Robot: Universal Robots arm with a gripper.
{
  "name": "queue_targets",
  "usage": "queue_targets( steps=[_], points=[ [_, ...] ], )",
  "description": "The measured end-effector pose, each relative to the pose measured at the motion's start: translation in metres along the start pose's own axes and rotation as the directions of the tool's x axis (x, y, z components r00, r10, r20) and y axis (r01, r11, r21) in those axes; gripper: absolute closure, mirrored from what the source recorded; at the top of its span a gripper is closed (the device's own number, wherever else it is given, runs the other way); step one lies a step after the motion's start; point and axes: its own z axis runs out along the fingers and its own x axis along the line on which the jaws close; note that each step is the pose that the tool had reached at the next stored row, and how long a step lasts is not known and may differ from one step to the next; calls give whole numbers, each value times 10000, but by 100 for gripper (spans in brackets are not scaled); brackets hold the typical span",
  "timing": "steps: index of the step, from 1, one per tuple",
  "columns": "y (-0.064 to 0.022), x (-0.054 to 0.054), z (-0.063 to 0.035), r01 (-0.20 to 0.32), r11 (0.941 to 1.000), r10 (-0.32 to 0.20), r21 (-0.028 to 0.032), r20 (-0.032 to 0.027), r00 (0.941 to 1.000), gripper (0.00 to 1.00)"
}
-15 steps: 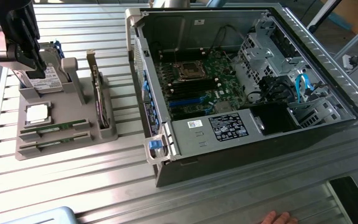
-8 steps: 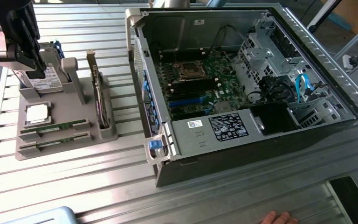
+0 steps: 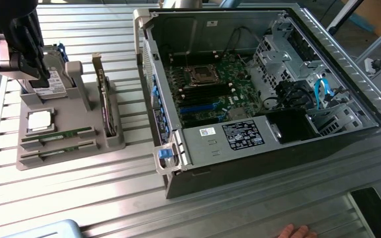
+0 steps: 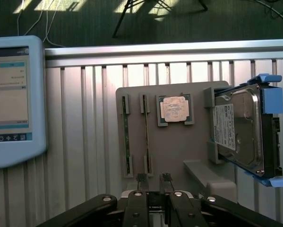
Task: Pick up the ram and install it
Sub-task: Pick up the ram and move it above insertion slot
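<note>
**Tool Alignment Over the Ram**

The tool [image 4: 153,179] hangs part-open and empty above the grey fixture [image 4: 179,146] on the bench [image 3: 78,198]. Both ram sticks [image 4: 126,137] lie in fixture slots, untouched. Recommended: centre the jaws across one stick's thin faces, square to its length, clear of its neighbour. Count: two ram sticks, one processor [image 4: 175,109], one hard drive [image 4: 240,132], one expansion card [image 3: 104,106].

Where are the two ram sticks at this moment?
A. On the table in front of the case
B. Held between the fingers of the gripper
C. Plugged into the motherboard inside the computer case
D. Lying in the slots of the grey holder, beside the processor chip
D: both ram sticks lie in slots of the grey holder, next to the processor chip, and the gripper is open with nothing in it.
</note>
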Motion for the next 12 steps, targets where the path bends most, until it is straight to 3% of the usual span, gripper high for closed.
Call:
queue_targets(
  steps=[12],
  points=[
    [-3,22,100,2,9999,-2,-102,-6,10000,76]
  ],
)
